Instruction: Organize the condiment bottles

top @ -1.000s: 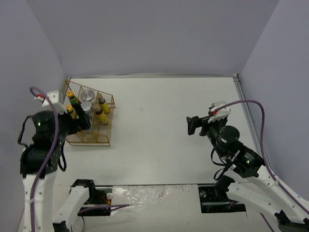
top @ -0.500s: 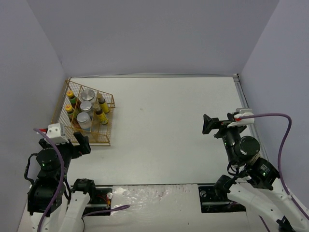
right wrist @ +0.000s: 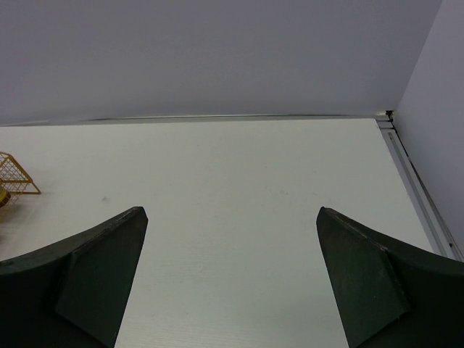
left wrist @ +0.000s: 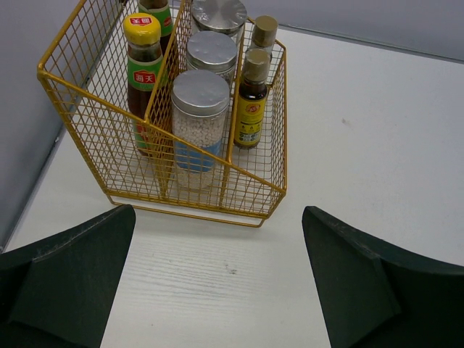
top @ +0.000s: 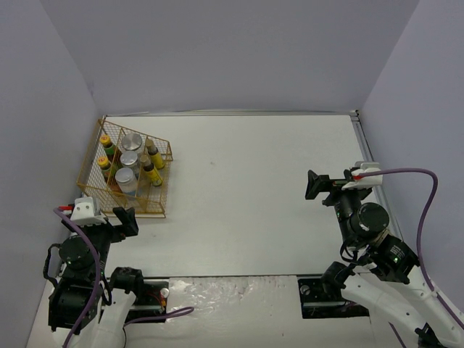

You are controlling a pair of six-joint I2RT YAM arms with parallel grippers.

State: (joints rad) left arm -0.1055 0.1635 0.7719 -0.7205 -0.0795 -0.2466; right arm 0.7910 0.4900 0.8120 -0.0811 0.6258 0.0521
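All condiment bottles stand inside the gold wire rack (left wrist: 261,199), at the table's left (top: 161,196). Two yellow-capped sauce bottles (left wrist: 144,61) fill its left lane. Three silver-lidded jars (left wrist: 199,123) fill the middle lane. Two slim dark yellow-labelled bottles (left wrist: 251,101) fill the right lane. In the top view they show as a cluster (top: 130,161). My left gripper (left wrist: 217,217) (top: 125,220) is open and empty, drawn back in front of the rack. My right gripper (right wrist: 230,214) is open and empty, over bare table at the right (top: 313,185).
Grey walls enclose the white table (top: 246,181). A metal rail (right wrist: 417,185) runs along the table's right edge. The rack sits close to the left wall.
My left arm has pulled back from the rack toward the near edge, empty. My right arm has drawn back to the right and has held still for the last half second.
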